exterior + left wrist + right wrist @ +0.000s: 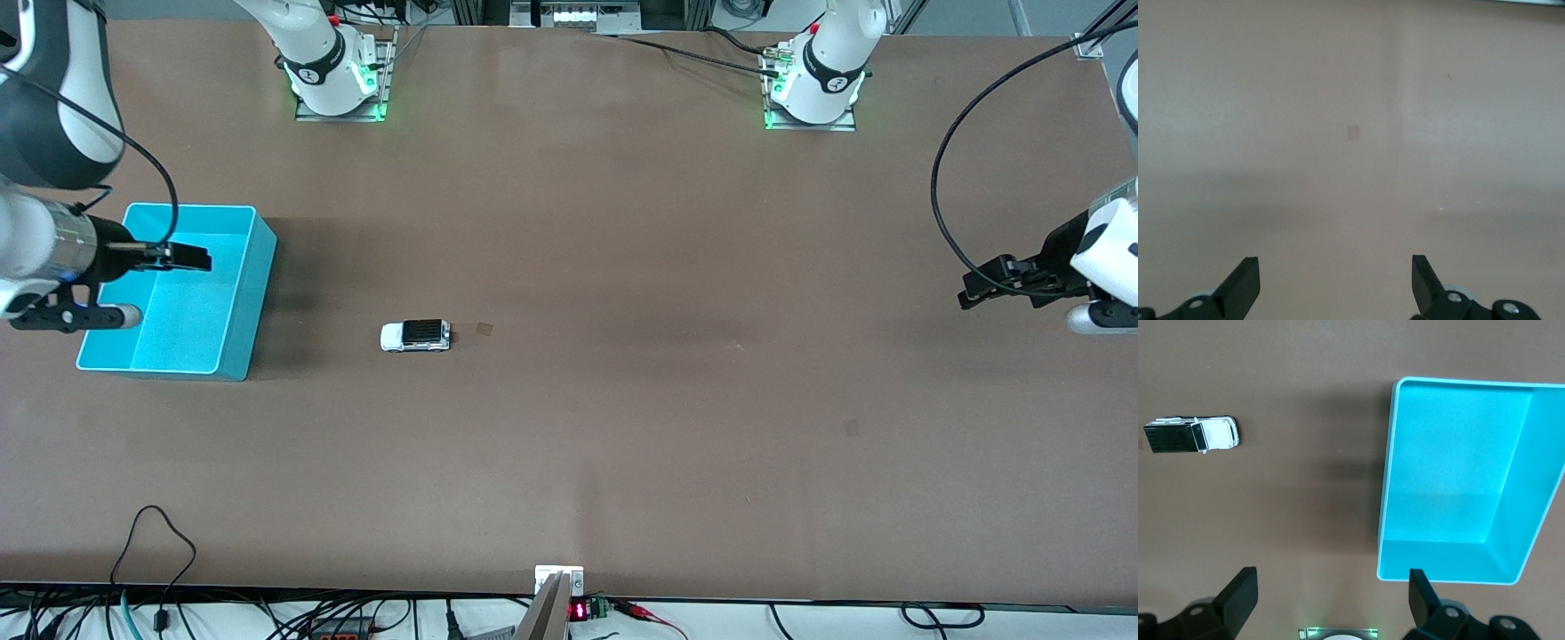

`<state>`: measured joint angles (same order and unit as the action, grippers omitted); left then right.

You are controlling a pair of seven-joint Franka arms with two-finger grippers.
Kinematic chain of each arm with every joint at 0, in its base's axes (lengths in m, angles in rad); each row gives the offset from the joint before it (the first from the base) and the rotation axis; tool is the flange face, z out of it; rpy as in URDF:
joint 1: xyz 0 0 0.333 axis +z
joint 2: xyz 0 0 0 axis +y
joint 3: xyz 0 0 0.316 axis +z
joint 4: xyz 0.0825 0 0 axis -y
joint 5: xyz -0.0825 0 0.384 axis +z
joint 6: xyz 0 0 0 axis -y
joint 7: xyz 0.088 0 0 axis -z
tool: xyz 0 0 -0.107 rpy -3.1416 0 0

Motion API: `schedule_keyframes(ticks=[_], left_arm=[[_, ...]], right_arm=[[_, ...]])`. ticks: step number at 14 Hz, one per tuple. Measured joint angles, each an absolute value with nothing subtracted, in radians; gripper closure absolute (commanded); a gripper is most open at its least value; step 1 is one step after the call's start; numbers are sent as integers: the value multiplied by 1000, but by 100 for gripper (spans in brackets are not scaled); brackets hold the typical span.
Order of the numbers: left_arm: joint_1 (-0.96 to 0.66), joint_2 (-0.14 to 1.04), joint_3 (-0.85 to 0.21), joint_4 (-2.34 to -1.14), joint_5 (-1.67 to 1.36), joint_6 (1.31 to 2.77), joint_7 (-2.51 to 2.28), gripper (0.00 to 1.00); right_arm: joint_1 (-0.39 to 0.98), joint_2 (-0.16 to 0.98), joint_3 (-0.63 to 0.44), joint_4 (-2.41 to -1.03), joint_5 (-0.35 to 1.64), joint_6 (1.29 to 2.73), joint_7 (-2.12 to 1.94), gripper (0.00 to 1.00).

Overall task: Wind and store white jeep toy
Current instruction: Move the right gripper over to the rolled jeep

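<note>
While the white jeep toy [416,335] sits untouched on the worktop [622,400] beside the turquoise bin [253,293], I hold my right tool [191,257] over the bin and my left tool [978,289] over the worktop's end, both spread wide, ready to reach.
</note>
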<state>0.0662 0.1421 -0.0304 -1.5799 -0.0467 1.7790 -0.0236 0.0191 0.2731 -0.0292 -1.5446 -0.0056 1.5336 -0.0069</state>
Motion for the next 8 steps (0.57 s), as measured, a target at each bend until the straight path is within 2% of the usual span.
schedule_keyframes(ticks=[5,8], left_arm=[[58,121,-24,-1535,-47,1707,-32,0],[56,119,-21,-1481,-47,1659,-32,0]], right_arm=[[74,307,-26,-1552,-4,1564,343,0],[162,318,-23,-1599,-4,1658,628,0]])
